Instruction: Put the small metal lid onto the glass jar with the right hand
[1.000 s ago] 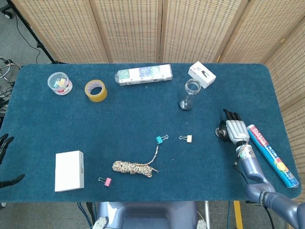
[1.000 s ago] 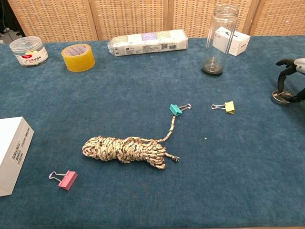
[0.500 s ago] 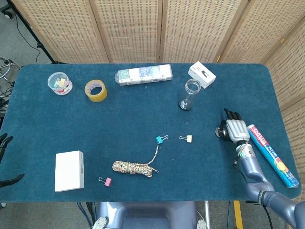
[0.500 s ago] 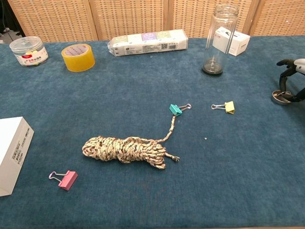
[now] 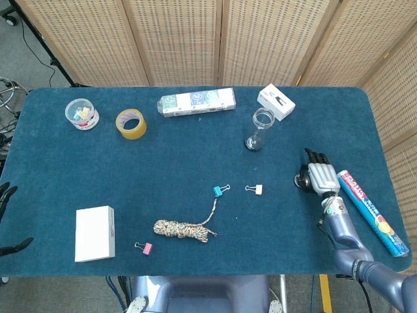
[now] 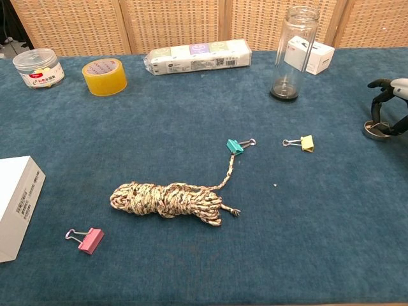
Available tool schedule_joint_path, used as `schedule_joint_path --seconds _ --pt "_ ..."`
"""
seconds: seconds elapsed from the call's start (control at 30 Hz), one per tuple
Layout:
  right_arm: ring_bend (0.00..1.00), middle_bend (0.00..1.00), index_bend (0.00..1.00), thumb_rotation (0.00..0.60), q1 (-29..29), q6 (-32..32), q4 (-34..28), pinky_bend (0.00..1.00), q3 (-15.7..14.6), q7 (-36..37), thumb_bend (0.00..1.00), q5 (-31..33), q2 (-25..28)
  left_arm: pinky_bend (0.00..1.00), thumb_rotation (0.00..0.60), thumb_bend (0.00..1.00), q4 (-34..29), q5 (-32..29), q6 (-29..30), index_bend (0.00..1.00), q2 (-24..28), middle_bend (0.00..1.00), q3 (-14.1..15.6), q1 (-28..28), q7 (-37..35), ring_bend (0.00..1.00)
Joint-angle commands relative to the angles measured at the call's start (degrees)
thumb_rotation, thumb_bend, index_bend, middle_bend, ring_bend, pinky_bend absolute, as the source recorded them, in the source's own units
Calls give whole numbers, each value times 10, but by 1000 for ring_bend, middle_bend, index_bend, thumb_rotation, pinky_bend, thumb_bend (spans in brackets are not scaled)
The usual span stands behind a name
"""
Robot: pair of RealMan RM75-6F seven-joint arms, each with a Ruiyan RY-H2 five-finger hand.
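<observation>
The right hand (image 5: 317, 177) is reaching down over the small metal lid (image 6: 376, 130), its dark fingers (image 6: 380, 102) curling around it; whether they are actually gripping it, I cannot tell. The lid is lying flat on the blue tabletop (image 5: 195, 169) near the right edge, well apart from the upright glass jar (image 6: 289, 53), which is standing beside a white box (image 6: 310, 53). The left hand (image 5: 6, 195) is held open above the table's left end.

**Robot body: visible parts**

Right hand (image 5: 319, 176): silver-white back plate, black fingers (image 6: 380, 83). Wrist with small green and red spots and thin dark cables, joined to a blue-grey rounded forearm (image 5: 343, 229). Left hand (image 5: 6, 195): black fingers only, at the frame edge.
</observation>
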Motion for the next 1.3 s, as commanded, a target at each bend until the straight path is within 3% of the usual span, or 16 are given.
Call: schedule_joint_path --seconds 0.03,0.77,1.07,1.3 --pt "0 0 613 600 0 0 1 0 0 0 517 0 -1 0 600 0 0 0 0 0 0 0 0 0 0 0" --pt "0 0 632 600 -7 30 -47 0 11 0 533 -5 29 0 600 0 -1 4 0 0 1 0 2 0 -3 0" --pt "0 0 635 600 -19 65 -116 0 20 -19 551 -5 77 0 600 0 1 10 3 0 4 0 4 2 -12 0" --pt "0 0 638 600 -20 98 -200 0 41 -41 565 -13 146 0 600 0 3 17 7 0 6 0 7 4 -19 0"
